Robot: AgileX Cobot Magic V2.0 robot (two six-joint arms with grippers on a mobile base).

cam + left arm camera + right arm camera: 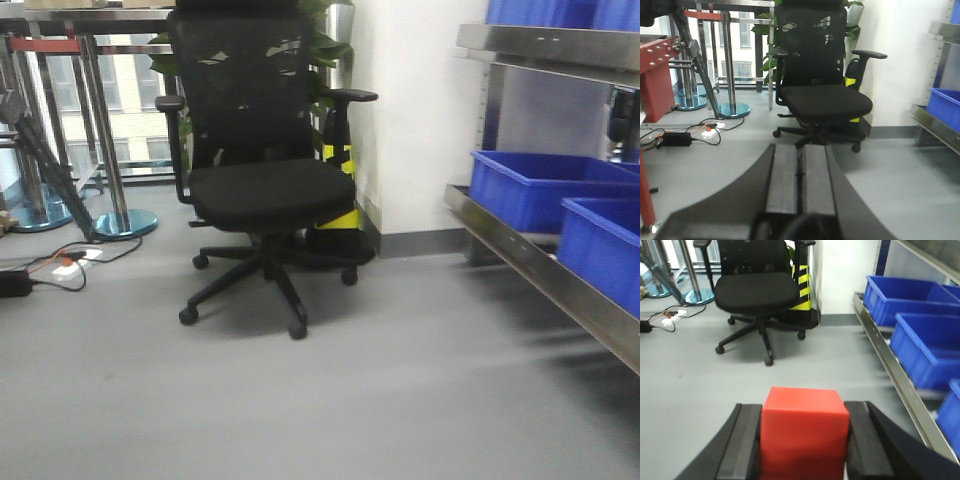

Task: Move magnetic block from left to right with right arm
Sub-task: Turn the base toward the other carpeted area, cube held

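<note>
Right gripper (804, 409): clamped on the magnetic block (805, 432), with a finger (746, 440) against each side face.
Right arm pose: I hold it out level above the grey floor (700, 385), aimed toward the office chair (756, 287).
Block position: between my right fingers (its underside is cut off by the frame edge).
Left gripper (800, 148): pads (782, 175) pressed together with nothing between them, level, facing the same chair.
Right wrist view: the block, and blue bins (905, 297) on a steel shelf to the right.
Left wrist view: a red frame (655, 75) at the left edge and a power strip (709, 133) with cables.
</note>
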